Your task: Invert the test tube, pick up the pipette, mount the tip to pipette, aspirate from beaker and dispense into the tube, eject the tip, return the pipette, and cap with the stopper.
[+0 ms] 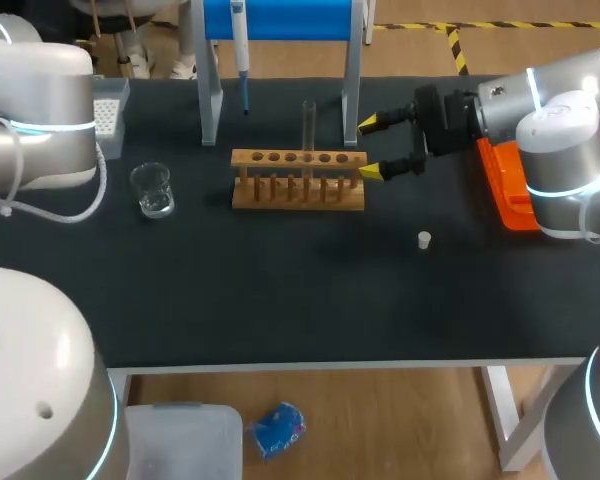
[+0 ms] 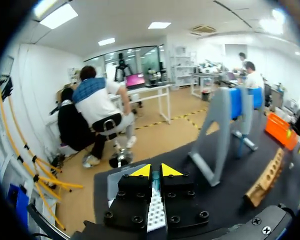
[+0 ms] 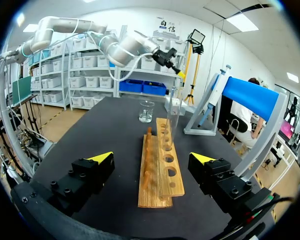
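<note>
One clear glass test tube stands in the slotted wooden rack; one round glass beaker, one small white stopper. Right gripper is spread wide, left gripper pinched together.

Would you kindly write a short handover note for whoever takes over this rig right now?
Left gripper: shut, over the tip box.
Right gripper: open, empty, at the wooden rack's right end.
Test tube stands upright in the rack; pipette hangs on its stand; beaker left of the rack; stopper on the table.
Done: at most the tube step.
Left: pipette pickup, tip, transfer, eject, return, cap.
</note>
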